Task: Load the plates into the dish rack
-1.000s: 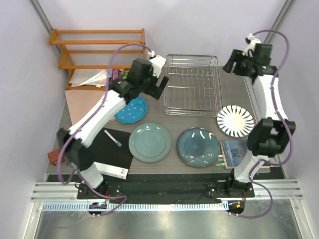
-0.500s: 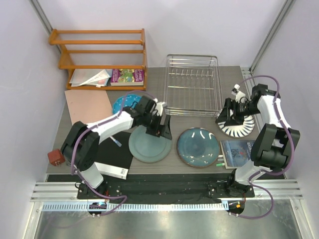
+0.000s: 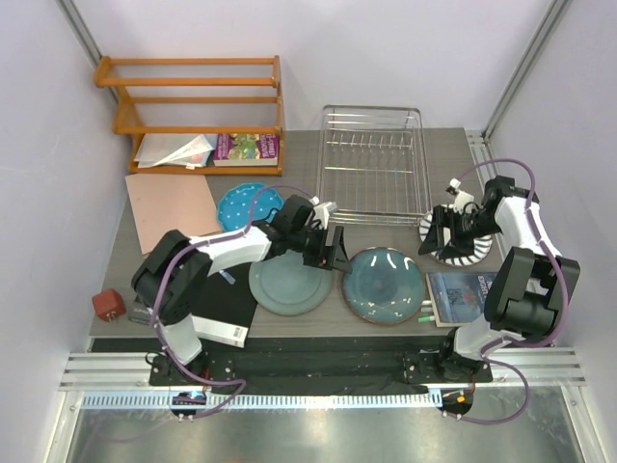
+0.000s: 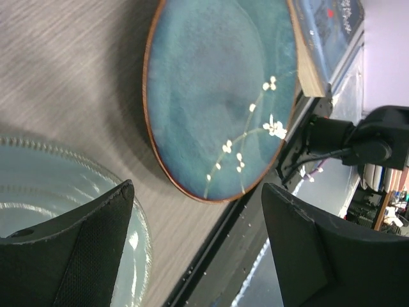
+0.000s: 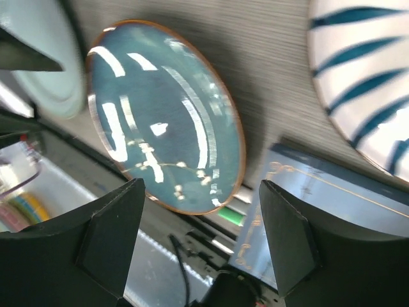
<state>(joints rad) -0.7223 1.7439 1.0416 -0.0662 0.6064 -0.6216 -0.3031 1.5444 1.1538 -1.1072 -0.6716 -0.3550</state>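
Four plates lie flat on the table. The blue dotted plate [image 3: 247,205] is at the left, the grey-green plate [image 3: 288,281] and the dark teal plate [image 3: 385,285] sit at the front, and the striped plate [image 3: 461,241] is at the right. The wire dish rack [image 3: 374,164] stands behind them with nothing in it. My left gripper [image 3: 329,253] hangs low and open between the grey-green plate [image 4: 38,211] and the teal plate [image 4: 220,96], holding nothing. My right gripper [image 3: 432,234] is open at the striped plate's [image 5: 364,83] left edge, facing the teal plate [image 5: 163,115].
An orange wooden shelf [image 3: 193,96] with books stands at the back left. A pink board [image 3: 172,207], a black mat [image 3: 217,299] with a pen [image 3: 220,270] and a red cube [image 3: 107,305] lie at the left. A book [image 3: 458,294] lies front right.
Both arms have come down from beside the rack to the table. The left swung forward past the grey-green plate toward the teal one. The right dropped to the striped plate.
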